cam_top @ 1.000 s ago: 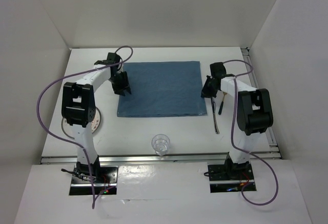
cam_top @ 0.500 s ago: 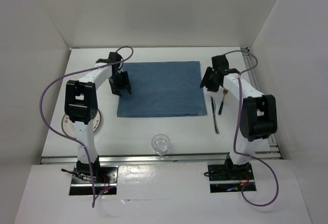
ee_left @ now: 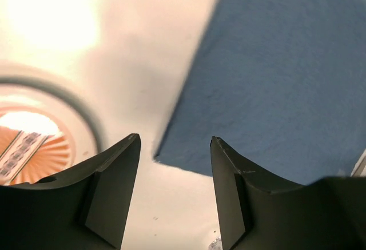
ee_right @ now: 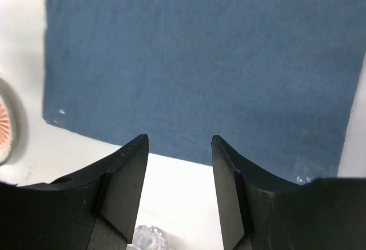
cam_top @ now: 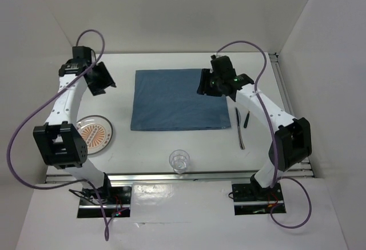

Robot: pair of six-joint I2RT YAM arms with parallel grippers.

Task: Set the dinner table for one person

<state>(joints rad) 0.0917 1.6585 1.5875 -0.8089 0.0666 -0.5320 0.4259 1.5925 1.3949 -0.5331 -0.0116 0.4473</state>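
The dinner table (cam_top: 154, 147) is a white top with a blue placemat (cam_top: 180, 100) spread flat at its middle. My left gripper (cam_top: 102, 79) hangs open above the table, left of the placemat's far left corner. In the left wrist view the open gripper (ee_left: 174, 147) frames the mat's corner (ee_left: 274, 78) and the plate (ee_left: 34, 141). My right gripper (cam_top: 207, 83) hovers open over the mat's far right part. The right wrist view has that gripper (ee_right: 179, 144) empty above the mat (ee_right: 194, 55).
An orange-patterned plate (cam_top: 94, 134) lies left of the mat. A clear glass (cam_top: 179, 161) stands near the front edge. Right of the mat lie a knife (cam_top: 239, 127) and another dark-handled piece of cutlery (cam_top: 247, 119). White walls enclose three sides.
Both grippers have left the mat's side edges and opened wider. The left arm swung back and left, uncovering the plate. The right arm swung left over the mat.
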